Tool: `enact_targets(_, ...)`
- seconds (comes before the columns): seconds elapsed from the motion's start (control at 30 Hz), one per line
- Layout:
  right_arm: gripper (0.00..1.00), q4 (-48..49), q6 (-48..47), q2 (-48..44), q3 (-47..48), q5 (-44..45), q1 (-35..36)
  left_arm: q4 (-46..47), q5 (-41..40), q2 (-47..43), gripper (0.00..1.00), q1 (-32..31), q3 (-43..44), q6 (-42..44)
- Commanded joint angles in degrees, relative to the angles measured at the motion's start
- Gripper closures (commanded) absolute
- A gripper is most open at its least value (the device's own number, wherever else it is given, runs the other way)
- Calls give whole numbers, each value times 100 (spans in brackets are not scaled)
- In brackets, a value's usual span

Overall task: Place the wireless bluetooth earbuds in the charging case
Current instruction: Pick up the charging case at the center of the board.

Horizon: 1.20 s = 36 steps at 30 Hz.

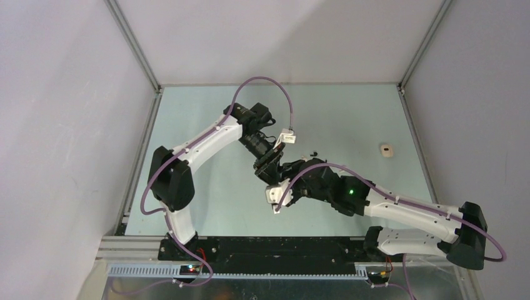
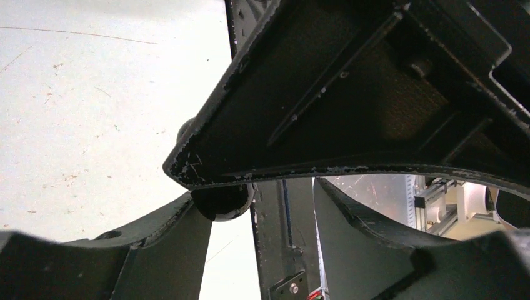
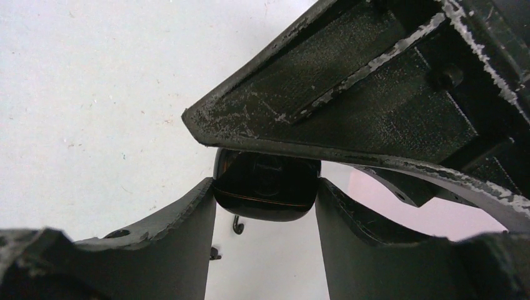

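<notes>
Pale green tabletop (image 1: 206,119) is sitting inside white walls (image 1: 62,125) with aluminium posts at the corners. Left arm (image 1: 206,140) is reaching up and then bending back toward the middle of the table. Right arm (image 1: 406,209) is stretching in low from the right, a green light glowing on its wrist, and the two wrists are meeting tip to tip at centre. Right gripper (image 3: 265,185) is clamping the black charging case (image 3: 265,199) between both fingers, one pad pressing on each side. The case is hanging clear above the table, glossy and rounded, with a thin seam line running round its body. What it is holding inside cannot be told from these angles. Left gripper (image 2: 262,206) is standing with its jaws partway apart. In its wrist view what looks like the same glossy black body is touching the inner edge of one finger while a gap is showing beside the other, so no grip is visible there. A small off-white piece (image 1: 387,150) is lying on the table well apart to the right, too small to tell whether it is an earbud. Two tiny dark bits (image 3: 237,225) are lying on the table under the held case, equally too small to identify.
</notes>
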Motion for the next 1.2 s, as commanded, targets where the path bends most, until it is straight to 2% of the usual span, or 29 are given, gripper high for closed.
enact_targets(0.0, 73, 393, 71, 44, -5, 148, 73, -66, 224, -2, 37, -29, 147, 153)
enact_targets(0.27, 75, 367, 152, 56, -3, 103, 190, -10, 206, 30, 43, -30, 160, 100)
enact_targets(0.4, 75, 342, 185, 42, -3, 83, 212, 15, 184, 56, 53, -31, 156, 101)
enact_targets(0.47, 76, 336, 197, 25, -3, 67, 223, 7, 188, 76, 62, -30, 168, 101)
enact_targets(0.6, 77, 304, 230, -19, -3, 9, 238, 9, 187, 94, 68, -29, 186, 95)
enact_targets(0.73, 77, 289, 244, -7, -3, -4, 250, -46, 209, 126, 67, -24, 223, 124)
enact_targets(0.8, 77, 308, 238, 11, -6, 12, 254, -61, 209, 139, 59, -26, 250, 132)
enact_targets(0.87, 77, 328, 228, 35, -4, 54, 265, -63, 207, 134, 55, -28, 258, 134)
enact_targets(0.97, 78, 344, 217, 45, -3, 81, 300, -48, 195, 120, 57, -25, 258, 113)
enact_targets(1.03, 79, 338, 225, 40, -2, 82, 310, -46, 195, 115, 65, -22, 259, 111)
enact_targets(1.1, 79, 332, 214, 38, -4, 94, 315, -46, 192, 111, 79, -24, 251, 122)
enact_targets(1.17, 79, 333, 217, 38, -8, 107, 320, -37, 188, 119, 85, -27, 244, 128)
